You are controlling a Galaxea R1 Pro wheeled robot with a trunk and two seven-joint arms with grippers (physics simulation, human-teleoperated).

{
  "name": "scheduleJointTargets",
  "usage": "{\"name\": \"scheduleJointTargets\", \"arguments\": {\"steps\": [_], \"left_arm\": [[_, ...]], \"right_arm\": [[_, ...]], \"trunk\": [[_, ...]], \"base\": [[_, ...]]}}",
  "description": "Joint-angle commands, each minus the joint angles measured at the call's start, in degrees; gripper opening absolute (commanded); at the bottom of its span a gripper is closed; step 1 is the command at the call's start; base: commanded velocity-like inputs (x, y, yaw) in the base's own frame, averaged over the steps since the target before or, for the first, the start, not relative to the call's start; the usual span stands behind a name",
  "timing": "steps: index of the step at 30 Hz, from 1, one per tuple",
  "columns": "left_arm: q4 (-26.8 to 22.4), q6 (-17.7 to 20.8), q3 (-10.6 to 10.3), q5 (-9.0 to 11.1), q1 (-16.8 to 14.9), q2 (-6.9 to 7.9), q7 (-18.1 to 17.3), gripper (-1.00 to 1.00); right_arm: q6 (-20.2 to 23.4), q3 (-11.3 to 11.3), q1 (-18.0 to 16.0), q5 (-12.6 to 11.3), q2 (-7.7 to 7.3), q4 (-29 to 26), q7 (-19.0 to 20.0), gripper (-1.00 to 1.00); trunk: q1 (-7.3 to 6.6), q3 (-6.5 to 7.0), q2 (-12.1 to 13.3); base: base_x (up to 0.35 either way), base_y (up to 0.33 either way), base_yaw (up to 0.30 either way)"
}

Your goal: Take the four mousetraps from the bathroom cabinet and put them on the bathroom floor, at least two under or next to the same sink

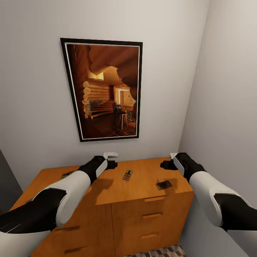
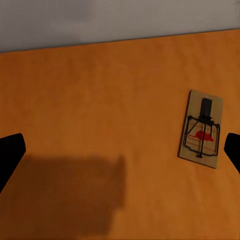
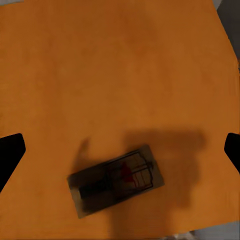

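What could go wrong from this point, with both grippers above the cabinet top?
The mousetrap under the right gripper lies near the cabinet top's front edge; a clumsy grasp could push it off. The other mousetrap sits off toward one fingertip of the left gripper, not centred, so closing now might miss or nudge it. Both lie flat, leaving little to grip.

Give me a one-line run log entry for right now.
phase: pre-grasp | left gripper: open, above cabinet top | right gripper: open, over mousetrap | another mousetrap beside left gripper | held: nothing
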Motion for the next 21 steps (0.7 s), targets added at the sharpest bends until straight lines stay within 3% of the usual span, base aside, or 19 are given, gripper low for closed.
{"name": "scheduleJointTargets", "arguments": {"steps": [1, 5, 16, 21], "left_arm": [[0.14, -0.09, -0.38, 0.62, 0.01, 0.0, 0.36, 1.0], [0.93, -1.18, -0.38, 0.64, 0.03, 0.0, 0.24, 1.0], [1.44, -1.66, -0.38, 0.65, 0.19, 0.0, 0.19, 1.0], [1.87, -1.71, -0.38, 0.65, 0.32, 0.0, 0.18, 1.0]], "right_arm": [[0.22, -0.36, 0.0, -0.71, 0.01, 0.11, -0.13, 1.0], [-1.28, -0.91, 0.0, -2.08, 0.05, 2.17, -0.77, 1.0], [-7.74, -1.46, -0.01, -2.99, 0.29, 5.05, -4.82, 1.0], [-8.58, -2.57, -0.01, -5.59, 0.74, 5.35, -7.91, 1.0]], "trunk": [[0.02, -0.03, -0.04], [0.02, -0.03, -0.04], [0.02, -0.03, -0.04], [0.02, -0.03, -0.04]], "base": [[0.0, 0.0, 0.0], [0.0, 0.0, 0.0], [0.0, 0.0, 0.0], [0.0, 0.0, 0.0]]}}
